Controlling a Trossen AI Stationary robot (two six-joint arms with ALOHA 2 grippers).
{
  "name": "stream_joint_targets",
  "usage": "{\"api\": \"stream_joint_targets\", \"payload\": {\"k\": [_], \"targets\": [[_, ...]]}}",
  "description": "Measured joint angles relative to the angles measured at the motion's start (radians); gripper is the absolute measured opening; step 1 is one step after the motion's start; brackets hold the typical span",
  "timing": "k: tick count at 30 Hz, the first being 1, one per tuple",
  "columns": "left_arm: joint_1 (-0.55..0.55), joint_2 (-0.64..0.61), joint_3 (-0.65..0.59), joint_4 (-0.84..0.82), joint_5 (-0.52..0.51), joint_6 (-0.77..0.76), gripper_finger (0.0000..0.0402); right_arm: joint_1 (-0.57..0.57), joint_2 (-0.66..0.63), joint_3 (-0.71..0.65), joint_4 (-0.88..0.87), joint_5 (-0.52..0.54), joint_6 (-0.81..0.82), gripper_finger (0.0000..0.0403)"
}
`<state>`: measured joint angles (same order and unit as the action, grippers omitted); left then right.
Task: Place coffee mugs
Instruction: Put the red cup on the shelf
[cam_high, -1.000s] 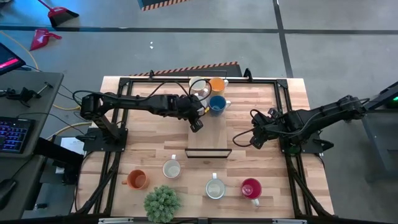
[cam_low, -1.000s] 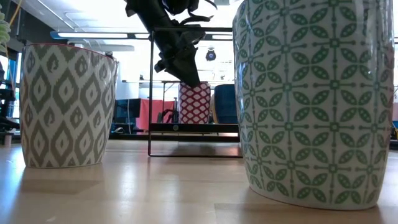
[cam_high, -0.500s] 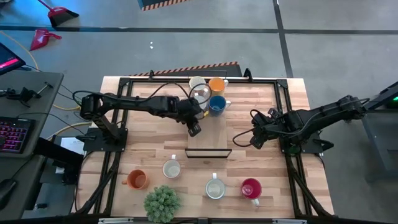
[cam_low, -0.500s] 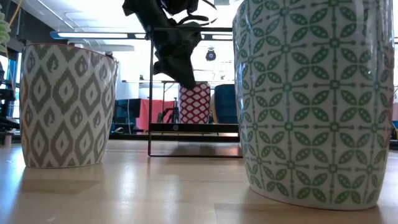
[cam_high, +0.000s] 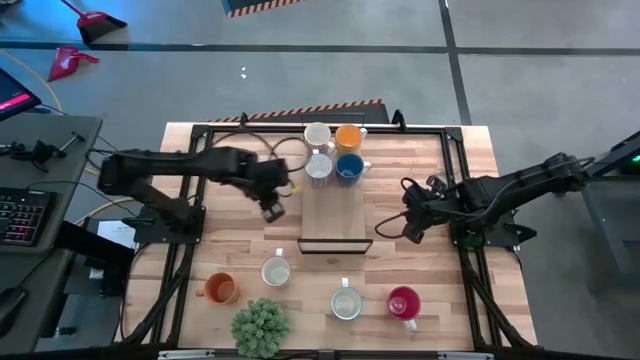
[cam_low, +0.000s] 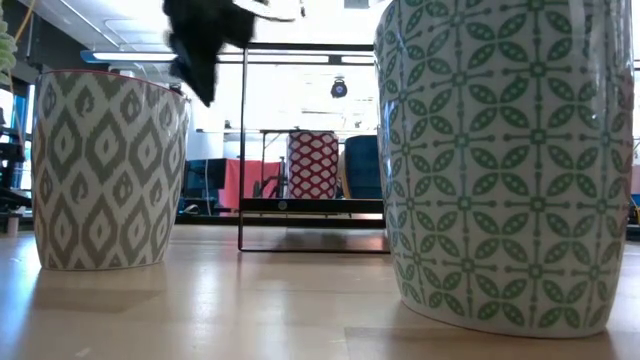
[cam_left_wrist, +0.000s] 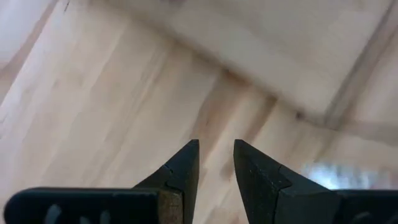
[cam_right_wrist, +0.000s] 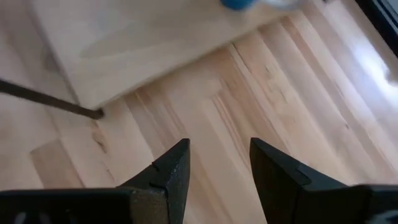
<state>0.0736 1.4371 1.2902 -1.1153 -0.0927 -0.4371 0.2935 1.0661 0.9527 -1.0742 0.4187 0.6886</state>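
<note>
So the four back mugs (cam_high: 333, 152) sit upright, blue's handle toward 3 o'clock, left gripper (cam_high: 271, 211) slightly apart and empty, right gripper (cam_high: 409, 233) open, empty.

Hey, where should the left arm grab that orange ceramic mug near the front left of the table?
Best pinch the rim of the orange ceramic mug from straight above: it stands upright, mouth open upward, its handle pointing toward the table's left edge. The left gripper, empty with its jaws slightly apart, would likely straddle the wall opposite that handle.
</note>
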Motion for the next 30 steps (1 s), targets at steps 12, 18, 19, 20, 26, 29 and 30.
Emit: {"api": "stream_joint_targets", "payload": {"k": [12,18,19,20,26,29,30], "targets": [[-0.268,-0.362,-0.001,-0.25,-0.235,-0.167,0.009,0.188,-0.31,0.0,0.051,0.092,0.08,0.0111],[-0.452,-0.475,-0.001,-0.3,-0.373,-0.31,0.009,0.298,-0.396,0.0,0.051,0.145,0.089,0.0106],[-0.479,-0.482,-0.003,-0.326,-0.393,-0.344,0.009,0.312,-0.397,0.0,0.049,0.162,0.084,0.0106],[-0.506,-0.488,-0.013,-0.335,-0.413,-0.376,0.009,0.325,-0.399,0.0,0.043,0.177,0.078,0.0106],[-0.648,-0.556,-0.256,-0.175,-0.473,-0.522,0.009,0.394,-0.394,-0.001,0.033,0.243,0.124,0.0105],[-0.687,-0.572,-0.399,-0.001,-0.509,-0.524,0.009,0.42,-0.392,-0.018,0.04,0.271,0.17,0.0105],[-0.693,-0.574,-0.44,0.064,-0.521,-0.522,0.009,0.425,-0.392,-0.029,0.048,0.278,0.18,0.0105]]}}
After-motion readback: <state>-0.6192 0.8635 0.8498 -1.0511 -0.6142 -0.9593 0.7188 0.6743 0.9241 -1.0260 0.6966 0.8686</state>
